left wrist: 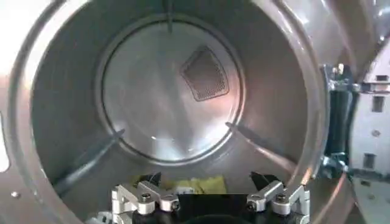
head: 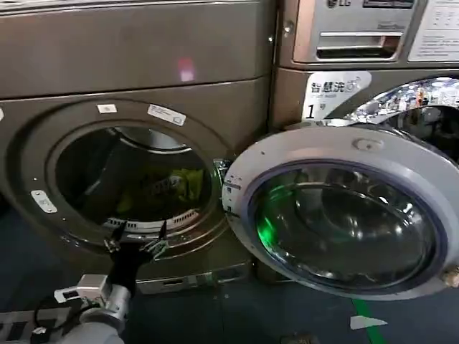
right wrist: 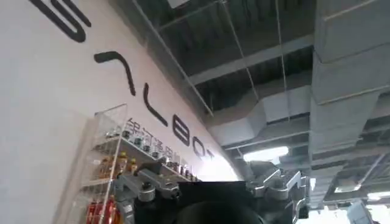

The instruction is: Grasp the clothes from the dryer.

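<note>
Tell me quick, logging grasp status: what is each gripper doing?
Left gripper: open, empty, at the dryer opening.
Right gripper: open, empty, pointing up.

1. The left arm (head: 100,304) comes up from the bottom left of the head view and reaches forward.
2. Its wrist is grey and silver, and a black part leads on to the left pincer (head: 136,234).
3. The left pincer is held up with its two fingers spread wide apart and nothing between them.
4. In the left wrist view the left pincer's two black fingertips (left wrist: 151,180) point forward.
5. The right pincer (right wrist: 210,185) points up high, toward the ceiling.
6. Its fingers are spread apart and hold nothing.
</note>
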Action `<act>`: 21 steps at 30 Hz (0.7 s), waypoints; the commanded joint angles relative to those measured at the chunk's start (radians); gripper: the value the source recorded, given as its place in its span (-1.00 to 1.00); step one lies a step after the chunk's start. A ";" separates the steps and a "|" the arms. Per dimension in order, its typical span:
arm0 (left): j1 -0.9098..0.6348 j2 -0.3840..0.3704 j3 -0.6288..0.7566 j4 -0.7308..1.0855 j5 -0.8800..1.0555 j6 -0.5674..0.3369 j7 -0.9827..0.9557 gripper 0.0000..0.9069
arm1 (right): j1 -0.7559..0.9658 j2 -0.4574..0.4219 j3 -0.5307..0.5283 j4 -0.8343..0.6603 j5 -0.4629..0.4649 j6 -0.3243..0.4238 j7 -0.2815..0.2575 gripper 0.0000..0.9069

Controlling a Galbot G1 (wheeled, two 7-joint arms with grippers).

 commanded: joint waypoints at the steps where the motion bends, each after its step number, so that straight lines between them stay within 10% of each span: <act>1: -0.044 0.007 0.001 0.025 -0.031 -0.060 0.004 1.00 | -0.001 0.001 0.000 0.000 -0.001 -0.003 0.001 1.00; 21: -0.510 0.053 0.033 0.544 -0.154 -0.132 -0.020 1.00 | -0.012 0.006 0.017 0.003 -0.002 -0.013 0.001 1.00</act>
